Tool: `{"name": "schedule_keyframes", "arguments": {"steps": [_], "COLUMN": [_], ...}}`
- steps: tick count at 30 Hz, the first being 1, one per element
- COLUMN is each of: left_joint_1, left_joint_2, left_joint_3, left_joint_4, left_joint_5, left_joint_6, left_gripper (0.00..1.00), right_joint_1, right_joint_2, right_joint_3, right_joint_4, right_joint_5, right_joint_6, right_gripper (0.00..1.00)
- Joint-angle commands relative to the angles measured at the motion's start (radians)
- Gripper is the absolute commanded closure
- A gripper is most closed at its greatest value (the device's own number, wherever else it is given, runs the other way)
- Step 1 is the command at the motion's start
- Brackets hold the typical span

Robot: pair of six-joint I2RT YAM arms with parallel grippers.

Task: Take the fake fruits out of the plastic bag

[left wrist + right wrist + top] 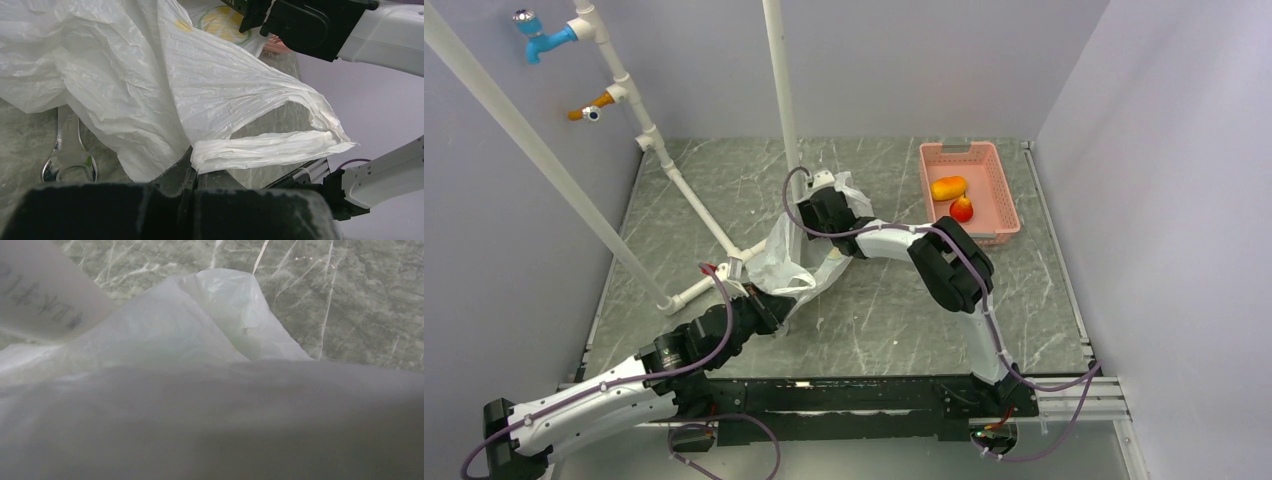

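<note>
The plastic bag [784, 258] lies crumpled at the table's middle, white and crinkly. My left gripper [774, 312] is shut on one of its handle loops [260, 149], seen pinched between the jaws in the left wrist view [196, 170]. My right gripper [816, 197] is at the bag's far end, its black body above the bag in the left wrist view [300, 22]. Bag film [200, 405] covers the right wrist view and hides its fingers. The orange-yellow mango [948, 187] and the red pear-shaped fruit [962, 209] lie in the pink basket [999, 195]. The green apple is hidden.
A white pipe frame [694, 205] runs across the table's left half, with an upright pole [781, 90] just behind the bag. A metal spanner [67, 160] lies on the marble next to the bag. The pink basket stands at the back right, near the side wall.
</note>
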Motion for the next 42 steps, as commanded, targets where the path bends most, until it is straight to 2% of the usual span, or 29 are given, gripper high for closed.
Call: {"name": "schedule_keyframes", "arguments": {"steps": [1,6,14,19,23,26,33,38,42], "left_joint_1": [-0.005,-0.004,-0.005,-0.005,-0.005,-0.004,-0.005,-0.004,-0.004], "left_joint_2": [-0.004,0.011,0.008,-0.002,-0.013,-0.021,-0.018,-0.024,-0.022], "left_joint_3": [-0.001,0.003,0.004,0.007,0.003,-0.005,-0.008,-0.019,-0.025], "left_joint_4": [0.03,0.032,0.039,0.027,0.014,0.011,0.008,0.017,0.027], "left_joint_5": [0.018,0.021,0.013,0.003,-0.01,-0.016,-0.007,0.012,0.027], "left_joint_6": [-0.011,-0.004,0.01,0.018,0.016,0.01,0.003,-0.011,0.015], "left_gripper": [1.0,1.0,1.0,1.0,1.0,1.0,1.0,1.0,1.0], "right_joint_1": [0.01,0.012,0.03,0.033,0.033,0.032,0.018,-0.023,-0.069], "right_joint_2": [-0.11,-0.24,-0.482,-0.573,-0.694,-0.804,-1.039,-1.155,-1.204], "right_joint_3": [-0.054,-0.144,-0.357,-0.435,-0.479,-0.47,-0.496,-0.552,-0.607], "right_joint_4": [0.063,0.015,0.004,-0.015,-0.016,-0.04,0.028,0.085,0.08], "right_joint_5": [-0.053,-0.137,-0.309,-0.479,-0.499,-0.443,-0.208,0.069,0.221], "right_joint_6": [0.028,0.077,0.108,0.107,0.097,0.069,0.034,0.109,0.175], "right_gripper": [0.58,0.71,0.82,0.86,0.93,1.0,1.0,1.0,1.0]}}
